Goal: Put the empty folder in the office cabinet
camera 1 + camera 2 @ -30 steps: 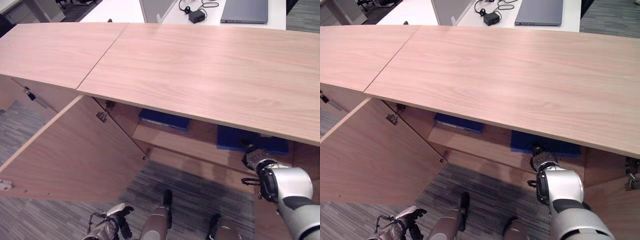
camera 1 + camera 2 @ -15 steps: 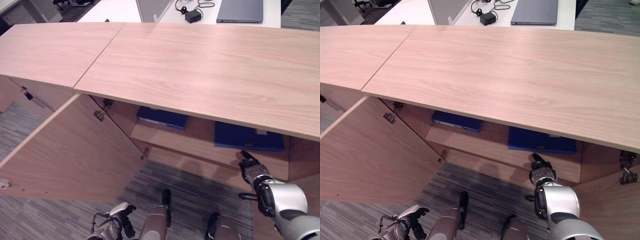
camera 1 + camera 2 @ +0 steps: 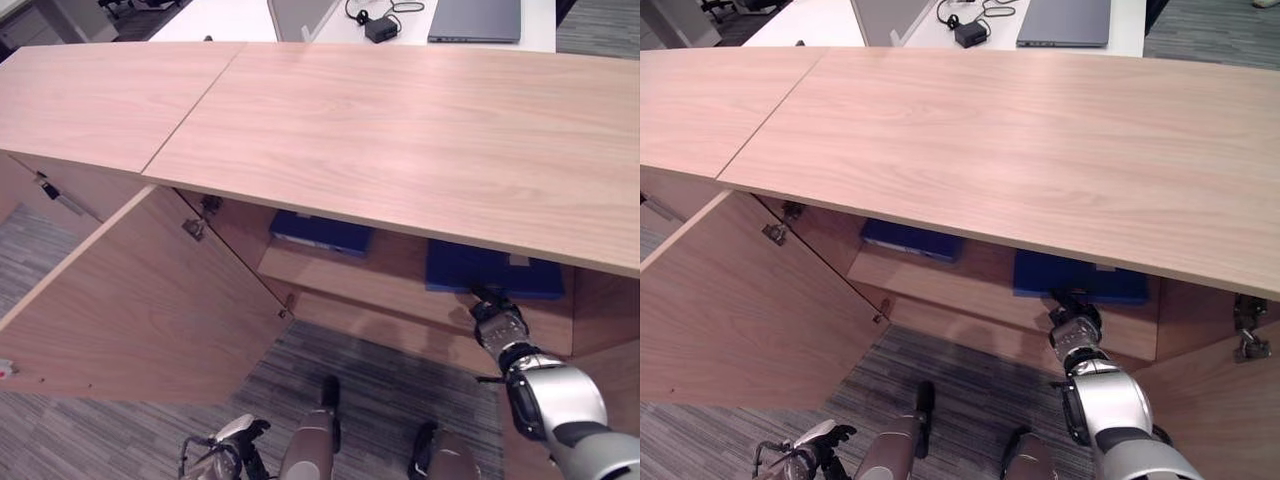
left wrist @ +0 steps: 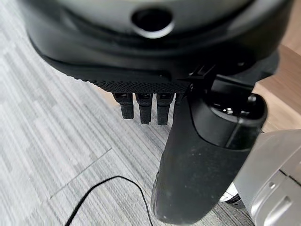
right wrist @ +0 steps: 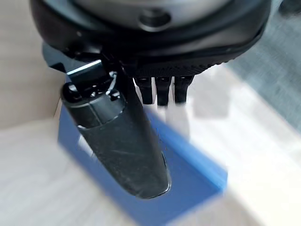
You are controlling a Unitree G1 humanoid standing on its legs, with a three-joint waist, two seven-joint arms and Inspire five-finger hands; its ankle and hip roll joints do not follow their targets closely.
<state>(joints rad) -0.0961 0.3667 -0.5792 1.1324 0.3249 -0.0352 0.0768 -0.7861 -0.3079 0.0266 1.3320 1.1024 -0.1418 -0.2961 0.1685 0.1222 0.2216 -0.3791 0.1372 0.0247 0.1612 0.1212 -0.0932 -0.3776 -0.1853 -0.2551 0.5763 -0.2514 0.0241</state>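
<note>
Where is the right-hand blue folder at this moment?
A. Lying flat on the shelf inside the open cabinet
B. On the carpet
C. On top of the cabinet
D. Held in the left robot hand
A: the folder lies flat on the shelf under the cabinet top, with the right robot hand just in front of it.

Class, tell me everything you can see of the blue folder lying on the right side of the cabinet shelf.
The blue folder is flat, dark blue and rectangular, plastic or card by its look, with a small pale label at the far side of its visible part. It lies flat on the wooden shelf inside the open cabinet, its back part hidden under the cabinet top. A second blue folder lies apart to its left. The right hand is at its front edge; whether the fingers touch it cannot be told.
</note>
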